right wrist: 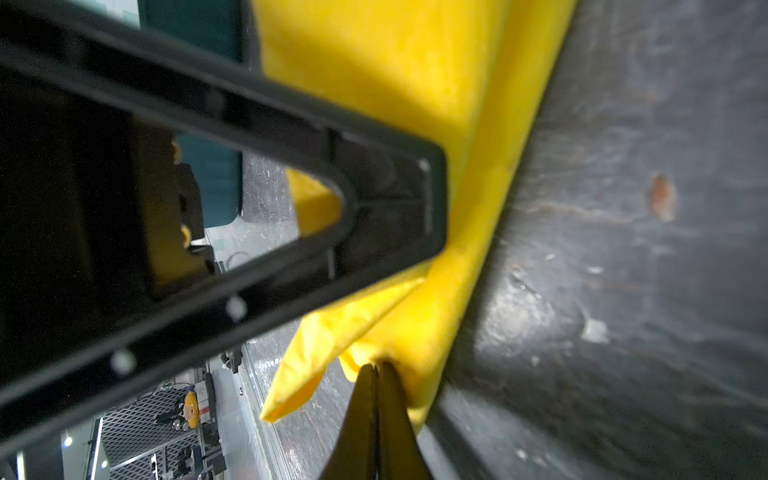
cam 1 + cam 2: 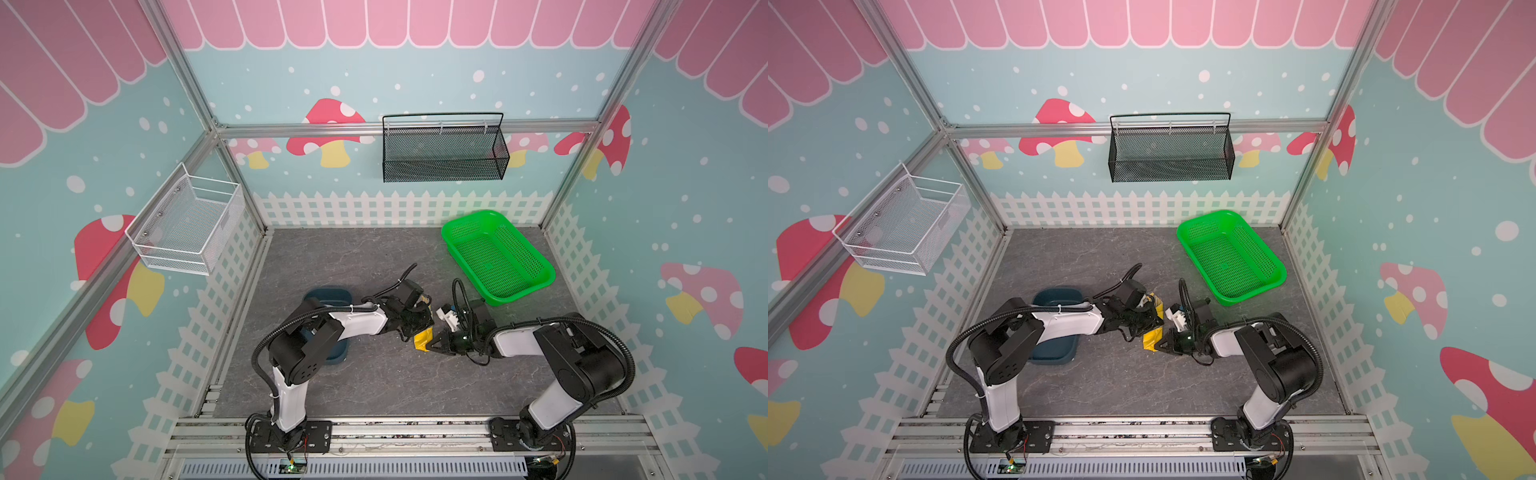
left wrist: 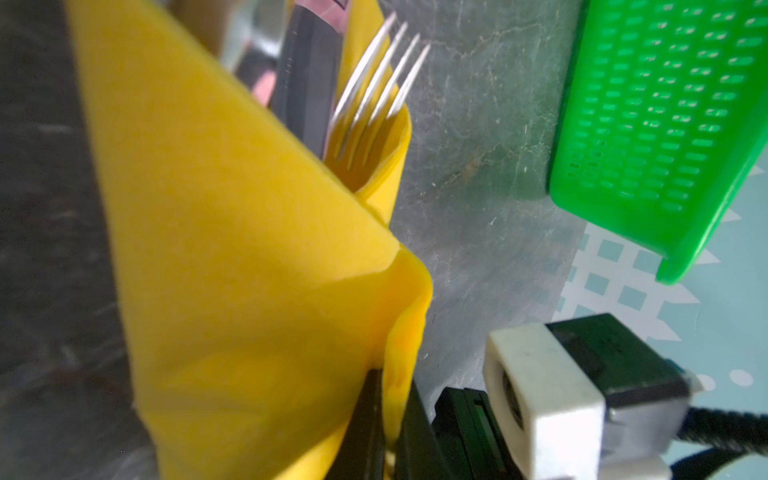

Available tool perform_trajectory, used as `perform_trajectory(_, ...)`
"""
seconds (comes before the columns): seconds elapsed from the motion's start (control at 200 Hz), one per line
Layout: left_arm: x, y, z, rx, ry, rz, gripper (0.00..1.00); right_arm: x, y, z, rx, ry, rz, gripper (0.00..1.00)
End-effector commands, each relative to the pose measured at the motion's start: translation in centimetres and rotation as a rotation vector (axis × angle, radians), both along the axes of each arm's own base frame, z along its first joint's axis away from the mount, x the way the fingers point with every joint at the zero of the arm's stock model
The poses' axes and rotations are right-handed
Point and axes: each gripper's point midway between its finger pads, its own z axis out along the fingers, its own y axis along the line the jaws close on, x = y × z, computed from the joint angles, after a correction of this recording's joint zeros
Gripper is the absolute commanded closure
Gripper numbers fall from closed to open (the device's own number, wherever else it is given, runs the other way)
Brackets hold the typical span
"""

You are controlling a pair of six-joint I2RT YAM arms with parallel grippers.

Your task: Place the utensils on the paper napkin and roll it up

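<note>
The paper napkin (image 2: 423,340), partly wrapped around the fork (image 3: 376,79) and knife (image 3: 305,70), is located mid-way across the table (image 2: 374,386) between both arms. Its end fold is pinched by the fully closed right gripper (image 1: 376,370); the left gripper (image 2: 417,328) is closed over the roll, a hold being unconfirmed. The paper is judged thin and tearable, so the stiff cutlery core should be gripped through it.

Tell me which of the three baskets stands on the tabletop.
The green plastic basket, far right on the table. The black mesh basket and the white wire basket hang mounted above it, at the back and on the left.
</note>
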Motion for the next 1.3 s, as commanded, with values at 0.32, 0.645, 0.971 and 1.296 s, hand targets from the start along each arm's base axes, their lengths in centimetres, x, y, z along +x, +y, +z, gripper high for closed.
perform_trajectory(0.32, -0.1, -0.6, -1.2, 0.012, 0.025, -0.004, 0.89, 0.9, 0.0, 1.8, 0.009, -0.059, -0.037, 0.89)
perform_trajectory(0.645, 0.1, -0.8, -1.3, 0.008, 0.024, -0.009, 0.88, 1.4, -1.5, 3.1, 0.049, -0.039, -0.123, 0.71)
perform_trajectory(0.971, -0.1, -0.8, -1.3, 0.01, 0.025, -0.013, 0.87, 1.9, -0.1, 3.2, 0.1, -0.021, -0.108, 0.58)
perform_trajectory(1.296, -0.2, -1.0, -1.0, 0.002, 0.021, -0.018, 0.85, 2.2, -1.2, 0.6, -0.009, 0.007, -0.154, 0.74)
